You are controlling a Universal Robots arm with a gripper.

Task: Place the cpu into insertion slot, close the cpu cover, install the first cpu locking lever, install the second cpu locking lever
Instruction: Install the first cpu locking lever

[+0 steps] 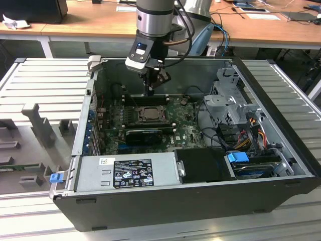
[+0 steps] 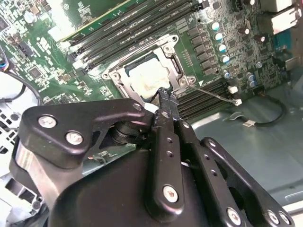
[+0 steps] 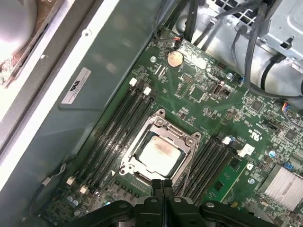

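While the arm pointed straight down into the open case (image 1: 175,206), the gripper (image 1: 149,91) hung with its slim black fingers (image 3: 158,189) pressed together on nothing.
The cpu (image 3: 158,153), a dull beige square with a smudged face, lay in the slot (image 3: 184,152), whose black body was largely hidden under the cover (image 3: 176,131), a thin silvery frame lying flat. A wire lever (image 2: 215,93) jutted past one corner; its latching could not be made out.

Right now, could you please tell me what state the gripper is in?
Gripper: shut, with nothing visible between its fingers, tips close by the edge of the cpu cover.
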